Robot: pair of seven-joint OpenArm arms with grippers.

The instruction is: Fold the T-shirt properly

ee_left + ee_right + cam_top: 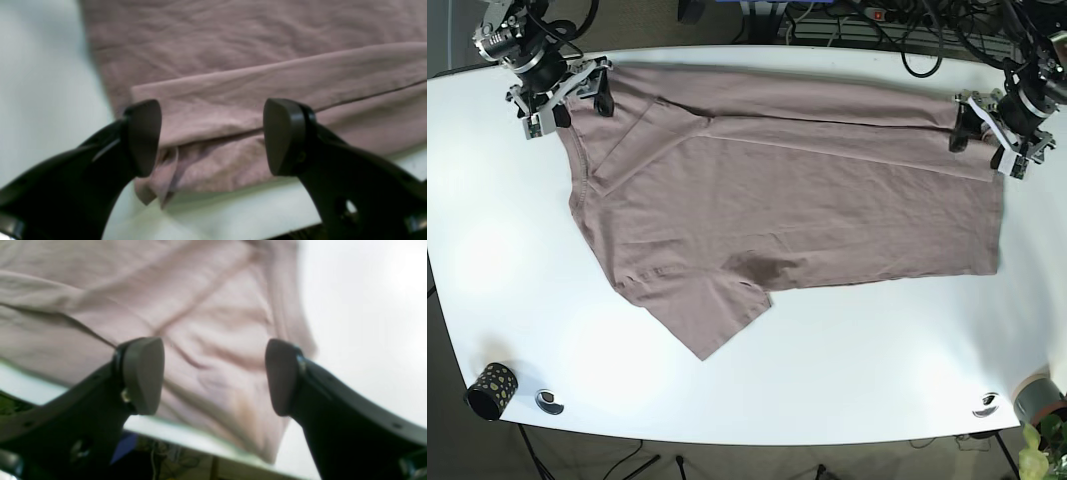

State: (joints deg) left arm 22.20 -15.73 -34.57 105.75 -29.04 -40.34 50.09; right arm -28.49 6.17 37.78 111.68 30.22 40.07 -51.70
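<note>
The mauve T-shirt (787, 210) lies flat on the white desk (847, 360), its long axis running across the desk, collar end toward the right pincer (560, 95) and hem toward the left pincer (989, 130). Its far edge is folded over onto the body. One sleeve (712, 310) juts toward the near desk edge. Both pincers hover spread over the T-shirt's far corners, pinching nothing.
</note>
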